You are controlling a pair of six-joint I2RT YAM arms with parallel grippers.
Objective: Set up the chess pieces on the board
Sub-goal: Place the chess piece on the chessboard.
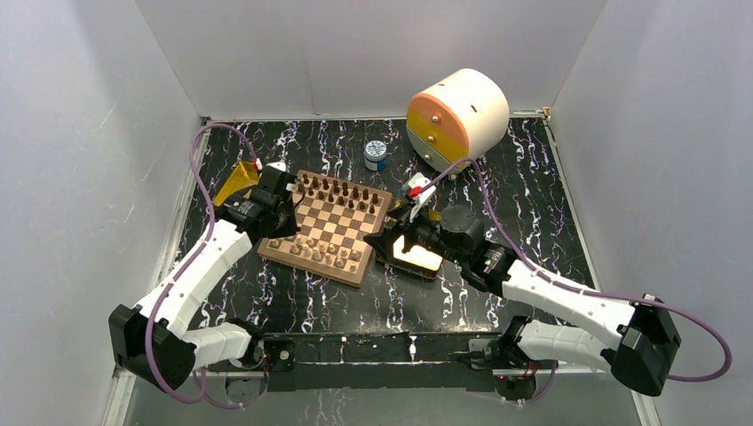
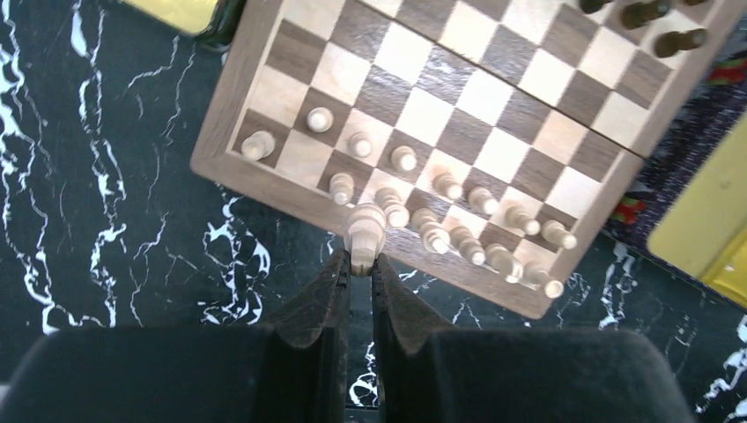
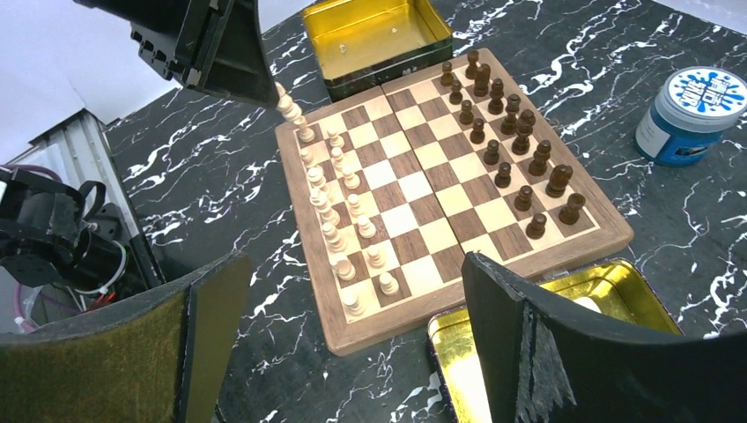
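Note:
The board (image 1: pixel 310 264) lies at the table's middle, with dark chess pieces (image 1: pixel 342 191) in two rows on its far side and pale chess pieces (image 1: pixel 320 250) on its near side. My left gripper (image 1: pixel 282 197) hovers over the board's left end. It is shut on a pale piece (image 2: pixel 363 231), gripped by its top and held just off the board's rim (image 2: pixel 229 115). In the right wrist view that held piece (image 3: pixel 286 101) hangs above the pale rows (image 3: pixel 339 211). My right gripper (image 3: pixel 352 291) stands wide open and empty by the board's right end, over a gold tray (image 3: pixel 617 291).
A second gold tray (image 1: pixel 235 182) sits left of the board, behind my left gripper. A blue-lidded jar (image 1: pixel 376 155) stands beyond the board. A large cream and orange cylinder (image 1: pixel 457 115) fills the back right. White walls close in the table on three sides.

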